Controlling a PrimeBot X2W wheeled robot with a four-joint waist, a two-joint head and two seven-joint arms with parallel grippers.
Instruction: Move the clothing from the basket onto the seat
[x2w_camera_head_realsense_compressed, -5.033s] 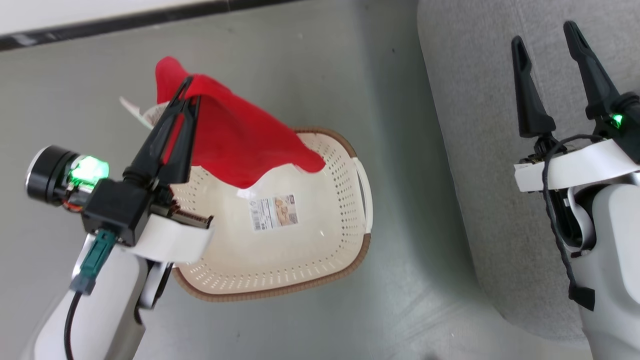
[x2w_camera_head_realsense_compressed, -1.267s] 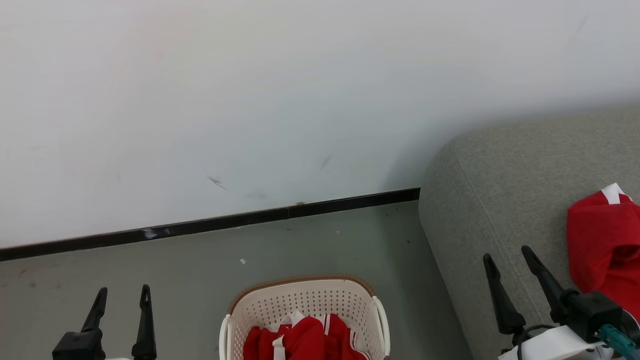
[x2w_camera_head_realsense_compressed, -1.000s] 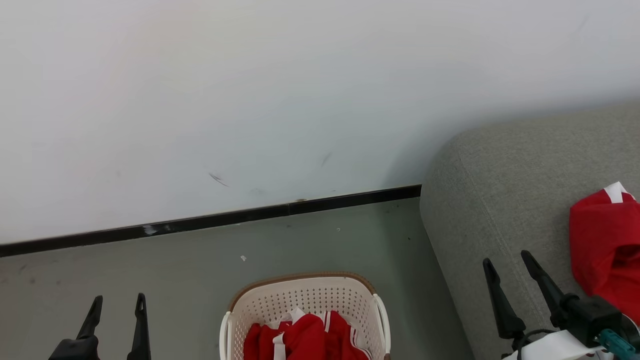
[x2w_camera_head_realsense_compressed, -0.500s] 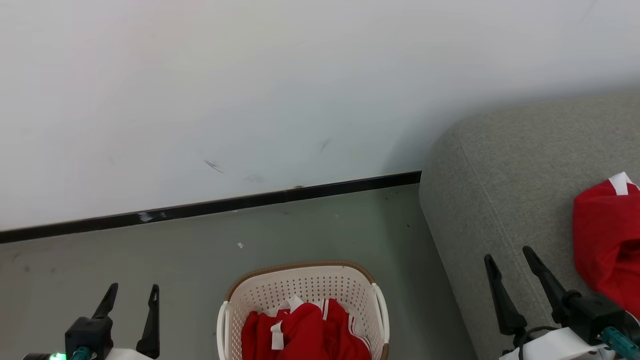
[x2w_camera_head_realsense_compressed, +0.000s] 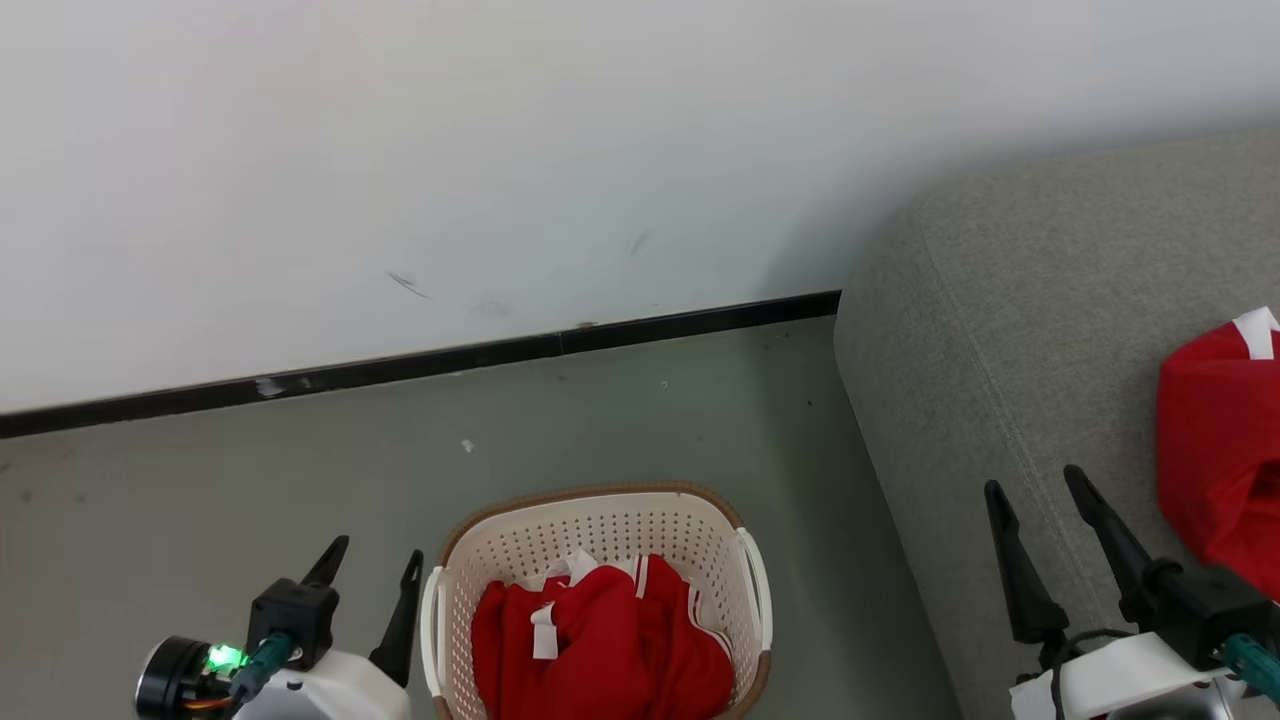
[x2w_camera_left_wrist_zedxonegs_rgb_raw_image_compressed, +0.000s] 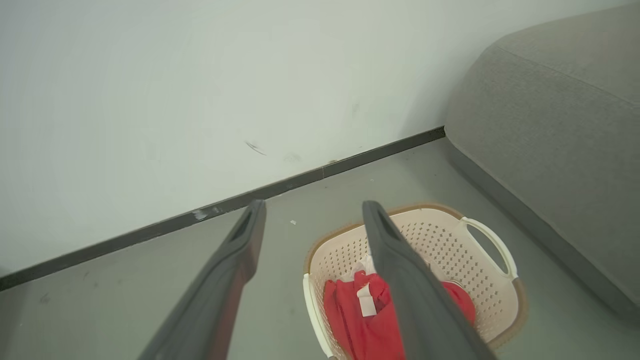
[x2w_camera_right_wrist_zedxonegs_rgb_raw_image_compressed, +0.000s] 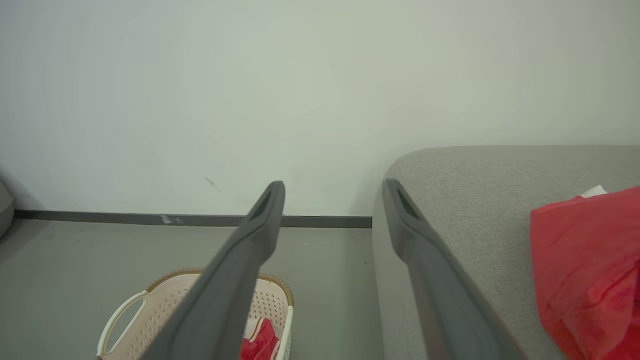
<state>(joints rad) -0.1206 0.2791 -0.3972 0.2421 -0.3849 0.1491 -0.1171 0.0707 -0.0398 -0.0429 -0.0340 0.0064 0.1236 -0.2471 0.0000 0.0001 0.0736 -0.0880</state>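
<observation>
Your clothing (x2w_camera_head_realsense_compressed: 600, 640) sits in two places. A crumpled heap of red garments with white stripes lies in the basket (x2w_camera_head_realsense_compressed: 600, 515), just to the right of your left gripper (x2w_camera_head_realsense_compressed: 377, 548). Another red piece (x2w_camera_head_realsense_compressed: 1215, 450) lies on the seat (x2w_camera_head_realsense_compressed: 1000, 300), just to the right of your right gripper (x2w_camera_head_realsense_compressed: 1033, 479). So you are part-way through: at least one piece is delivered, and the heap in the basket is left to move. You can't tell from here how many pieces that heap holds. Both pairs of jaws stand spread wide and hold nothing. The left jaws hang over the grey floor (x2w_camera_head_realsense_compressed: 200, 480) beside the basket's left wall, and the right jaws hang over the seat's near edge. Beyond both sets of fingertips runs the white wall (x2w_camera_head_realsense_compressed: 500, 150) with its dark skirting (x2w_camera_head_realsense_compressed: 400, 365).
</observation>
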